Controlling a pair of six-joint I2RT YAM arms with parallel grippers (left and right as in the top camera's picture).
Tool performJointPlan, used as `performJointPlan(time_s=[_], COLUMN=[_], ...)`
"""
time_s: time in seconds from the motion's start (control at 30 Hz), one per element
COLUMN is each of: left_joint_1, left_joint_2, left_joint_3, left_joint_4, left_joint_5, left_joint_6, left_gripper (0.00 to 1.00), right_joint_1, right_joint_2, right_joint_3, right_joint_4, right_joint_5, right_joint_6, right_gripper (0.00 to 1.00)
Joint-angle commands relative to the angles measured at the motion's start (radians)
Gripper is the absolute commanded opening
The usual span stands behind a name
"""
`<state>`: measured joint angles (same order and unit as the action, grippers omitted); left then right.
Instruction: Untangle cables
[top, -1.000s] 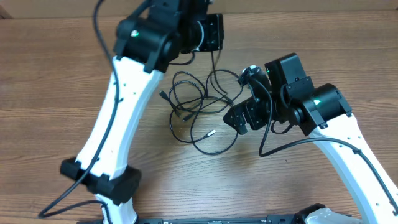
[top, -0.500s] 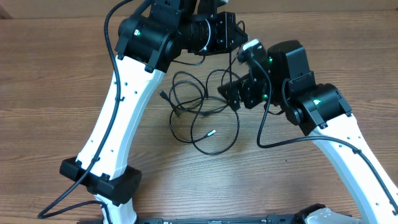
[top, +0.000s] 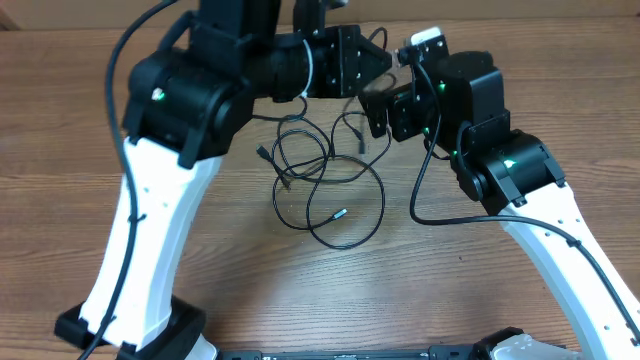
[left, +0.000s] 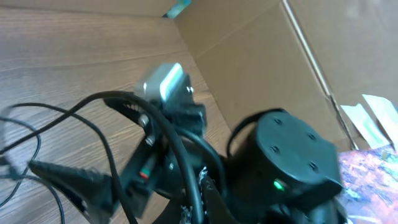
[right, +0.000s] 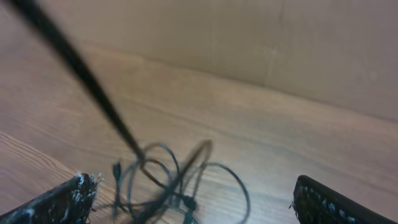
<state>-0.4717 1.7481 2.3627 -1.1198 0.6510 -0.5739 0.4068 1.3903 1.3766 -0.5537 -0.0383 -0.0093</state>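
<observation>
The cables (top: 325, 185) are thin black cords lying in tangled loops on the wood table, with one small plug (top: 340, 213) at the front. My left gripper (top: 365, 62) hangs above the tangle's far side, shut on one cable strand (left: 193, 198) that runs up taut from the pile (right: 99, 93). My right gripper (top: 375, 105) is open just beside it, fingers spread wide. In the right wrist view the tangle (right: 180, 186) lies on the table below the gap of the right gripper (right: 199, 208), untouched.
A brown cardboard wall (right: 249, 43) stands along the table's far edge, close behind both grippers. The right arm's wrist and the held cable (left: 280, 162) strand show large in the left wrist view. Bare wood (top: 480, 290) lies in front of the tangle.
The left arm has risen and shifted right, drawing a cable strand up. The right gripper, still open, has moved from beside the tangle toward the far edge, close to the left gripper.
</observation>
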Motion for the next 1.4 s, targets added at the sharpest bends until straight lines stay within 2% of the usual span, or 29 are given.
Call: performJointPlan(time_s=[0.0, 0.23, 0.4, 0.6, 0.73, 0.77, 0.8, 1.0, 1.2, 1.37], left_joint_1=[-0.006, -0.006, -0.006, -0.006, -0.006, -0.006, -0.006, -0.006, -0.006, -0.006], left_joint_2=[-0.039, -0.042, -0.048, -0.078, -0.1, -0.102, -0.105, -0.106, -0.106, -0.107], left_joint_3=[0.01, 0.01, 0.01, 0.01, 0.01, 0.01, 0.01, 0.01, 0.01, 0.01], left_joint_4=[0.002, 0.006, 0.029, 0.064, 0.063, 0.062, 0.061, 0.061, 0.058, 0.058], left_joint_5=[0.003, 0.005, 0.004, -0.035, -0.061, -0.072, -0.085, -0.098, -0.112, -0.111], left_joint_6=[0.015, -0.01, -0.009, 0.002, 0.006, 0.006, 0.006, 0.013, 0.013, 0.013], left_gripper=[0.04, 0.04, 0.04, 0.04, 0.04, 0.04, 0.04, 0.04, 0.04, 0.04], right_joint_1=[0.002, 0.002, 0.002, 0.002, 0.002, 0.002, 0.002, 0.002, 0.002, 0.002], right_joint_2=[-0.008, -0.008, -0.008, -0.008, -0.008, -0.008, -0.008, -0.008, -0.008, -0.008], right_joint_3=[0.024, 0.024, 0.024, 0.024, 0.024, 0.024, 0.024, 0.024, 0.024, 0.024], right_joint_4=[0.039, 0.12, 0.142, 0.142, 0.142, 0.142, 0.142, 0.141, 0.146, 0.185], right_joint_5=[-0.126, -0.338, -0.36, -0.356, -0.356, -0.356, -0.356, -0.356, -0.356, -0.356], right_joint_6=[0.029, 0.048, 0.092, 0.092, 0.092, 0.092, 0.092, 0.092, 0.092, 0.092], right_gripper=[1.0, 0.98, 0.95, 0.73, 0.53, 0.44, 0.39, 0.21, 0.2, 0.25])
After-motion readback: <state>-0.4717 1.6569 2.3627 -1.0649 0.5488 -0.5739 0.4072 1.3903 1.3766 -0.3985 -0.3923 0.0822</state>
